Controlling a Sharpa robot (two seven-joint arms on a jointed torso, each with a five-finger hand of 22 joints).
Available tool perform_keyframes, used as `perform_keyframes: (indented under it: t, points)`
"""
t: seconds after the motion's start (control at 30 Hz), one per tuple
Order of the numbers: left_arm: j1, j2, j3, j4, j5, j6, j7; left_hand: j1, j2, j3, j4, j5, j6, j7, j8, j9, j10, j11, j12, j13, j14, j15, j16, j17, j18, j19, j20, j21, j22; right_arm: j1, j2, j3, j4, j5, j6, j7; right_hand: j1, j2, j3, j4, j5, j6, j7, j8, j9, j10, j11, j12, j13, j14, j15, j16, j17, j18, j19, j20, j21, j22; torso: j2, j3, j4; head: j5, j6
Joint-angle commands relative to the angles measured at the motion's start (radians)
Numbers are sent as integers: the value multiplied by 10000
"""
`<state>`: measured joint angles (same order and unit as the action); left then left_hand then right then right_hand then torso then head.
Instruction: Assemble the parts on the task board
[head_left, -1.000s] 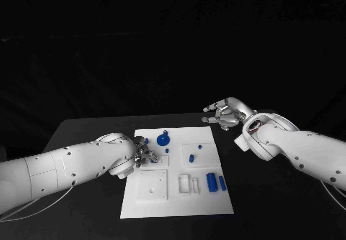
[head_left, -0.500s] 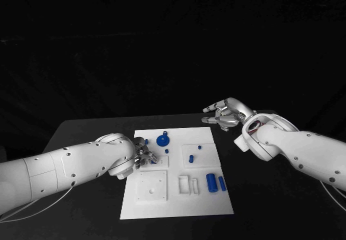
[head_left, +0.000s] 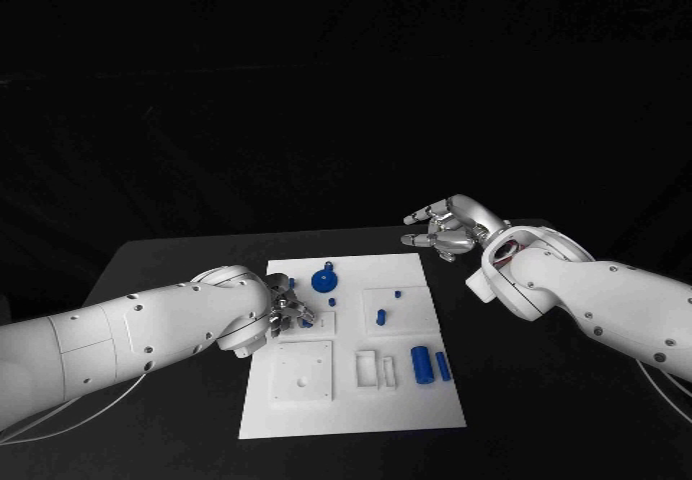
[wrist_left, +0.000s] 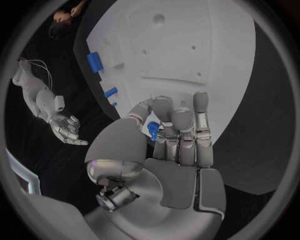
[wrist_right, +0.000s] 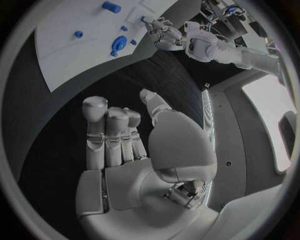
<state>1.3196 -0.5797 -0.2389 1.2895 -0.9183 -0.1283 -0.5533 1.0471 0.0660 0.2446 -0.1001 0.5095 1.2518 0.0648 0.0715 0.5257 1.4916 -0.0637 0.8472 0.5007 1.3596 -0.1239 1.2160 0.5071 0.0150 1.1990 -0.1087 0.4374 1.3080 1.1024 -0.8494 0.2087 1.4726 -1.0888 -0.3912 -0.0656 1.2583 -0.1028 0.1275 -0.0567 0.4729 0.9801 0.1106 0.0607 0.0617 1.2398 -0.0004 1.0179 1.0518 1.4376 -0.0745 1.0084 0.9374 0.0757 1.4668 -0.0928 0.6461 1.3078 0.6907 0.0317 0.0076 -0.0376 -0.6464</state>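
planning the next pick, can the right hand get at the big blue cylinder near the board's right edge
Probably yes. The right hand hovers empty off the white task board's far right corner, and nothing lies between it and the big blue cylinder; the left hand works the opposite side.

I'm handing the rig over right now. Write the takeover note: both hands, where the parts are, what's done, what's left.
Left hand: over the task board's left edge, pinching a small blue part between thumb and fingers.
Right hand: holds nothing, fingers loosely apart, above the bare table beyond the board's far right corner.
Parts: round blue part near the far edge, small peg mid-board, two blue cylinders lying side by side at the right.
Done: one part picked up.
Left: seat the held part, then the others.
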Motion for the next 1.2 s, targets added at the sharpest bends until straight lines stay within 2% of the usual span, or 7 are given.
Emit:
perform_keyframes:
  t: [0.03,0.57,0.9,1.2]
  points:
    - [-67,96,-40,9,46,407,-23,339,305,9,60,-50,2328,-1322,616,-15,181,-483,42,13,39,-120,54,15,187,0,92,-65,197,-2,12,6,-1,-4,131,43,-95,0,53,-15,55,61,16,-3,-10,-48,-20,-15,-5,-63,14,-48,-7,180,114,19,-59,728,2,2,-2,-22,3]
    - [-66,225,-38,-103,-150,885,-74,652,181,7,-210,-83,2314,-1302,592,-60,182,-466,15,-12,15,-108,41,9,209,-25,110,-59,203,-3,43,6,-24,-3,152,39,-124,-8,95,-45,162,69,18,-2,-9,-45,-23,-13,0,-63,12,-52,-9,178,114,17,-53,730,-2,3,4,-81,-19]
    - [-65,139,-37,-89,-239,1090,-127,733,174,-20,-282,-72,2318,-1294,581,-82,182,-460,17,-22,4,-100,44,8,229,-44,133,-50,204,-4,30,6,-24,-3,158,37,-124,-8,95,-45,162,69,18,-2,-9,-45,-23,-13,0,-63,12,-52,-9,178,114,17,-53,730,-10,-7,25,-106,-3]
    - [-65,91,-35,-94,-255,1167,-130,744,178,-23,-304,-66,2313,-1292,575,-89,185,-458,19,-24,0,-96,48,8,241,-49,145,-43,204,-6,35,6,-32,-2,156,41,-124,-8,95,-45,162,69,18,-2,-9,-45,-23,-13,0,-63,12,-52,-9,178,114,17,-53,730,0,-19,8,-106,11]
